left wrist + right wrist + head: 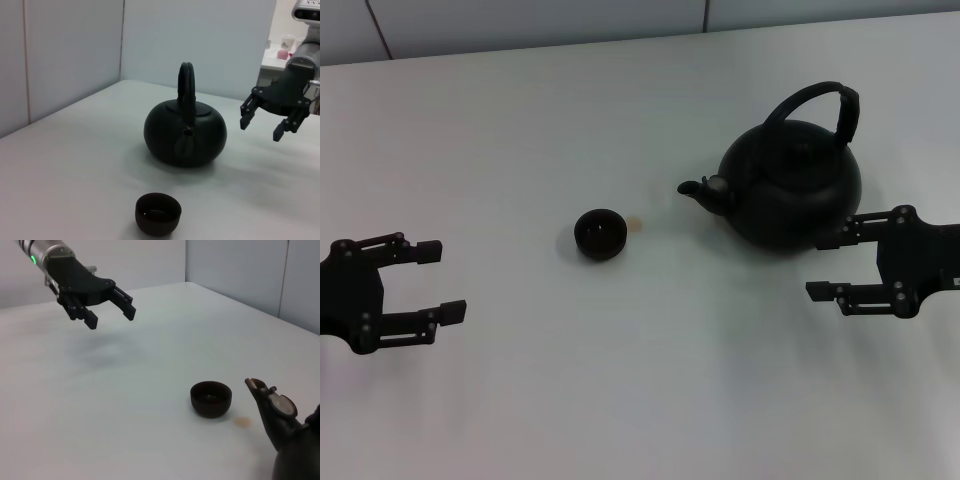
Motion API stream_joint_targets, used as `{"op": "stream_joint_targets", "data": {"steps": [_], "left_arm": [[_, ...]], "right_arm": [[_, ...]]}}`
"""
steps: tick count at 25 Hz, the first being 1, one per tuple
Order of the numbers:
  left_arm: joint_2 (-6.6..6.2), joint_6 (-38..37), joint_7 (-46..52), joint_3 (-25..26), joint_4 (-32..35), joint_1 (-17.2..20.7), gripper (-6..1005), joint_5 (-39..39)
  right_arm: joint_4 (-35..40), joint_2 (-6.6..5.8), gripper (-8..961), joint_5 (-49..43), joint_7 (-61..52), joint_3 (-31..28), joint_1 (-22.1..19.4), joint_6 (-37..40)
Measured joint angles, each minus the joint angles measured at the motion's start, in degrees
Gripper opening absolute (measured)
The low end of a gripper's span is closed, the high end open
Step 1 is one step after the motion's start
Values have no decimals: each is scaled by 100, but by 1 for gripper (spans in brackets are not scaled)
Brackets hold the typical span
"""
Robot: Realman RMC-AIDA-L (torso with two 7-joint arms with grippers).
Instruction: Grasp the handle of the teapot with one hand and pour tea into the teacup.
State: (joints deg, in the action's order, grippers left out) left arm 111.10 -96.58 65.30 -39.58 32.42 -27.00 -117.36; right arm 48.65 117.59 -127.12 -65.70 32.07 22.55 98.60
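Observation:
A round matte-black teapot (795, 185) stands upright on the white table at the right, its stubby spout (692, 188) aimed at the cup. Its arched handle (820, 102) rises over the lid. The small black teacup (600, 234) sits left of the spout, a short gap away; it also shows in the wrist views as teacup (157, 214) and teacup (211, 398). My right gripper (830, 262) hovers open just right of the teapot's body, holding nothing. My left gripper (440, 280) hangs open at the table's left, far from the cup.
The white table (620, 380) ends at a grey wall along the far edge. A faint tan stain (635, 224) lies between cup and teapot. Panel walls (65, 50) stand beyond the table in the left wrist view.

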Motion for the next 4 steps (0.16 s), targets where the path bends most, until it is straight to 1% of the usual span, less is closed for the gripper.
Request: {"op": "stream_joint_targets", "data": {"steps": [4], "left_arm": [[33,-15,31,-4,61,-26,799,-42]], "right_arm": [[44,50,611,10,30,1,4,-3]]}}
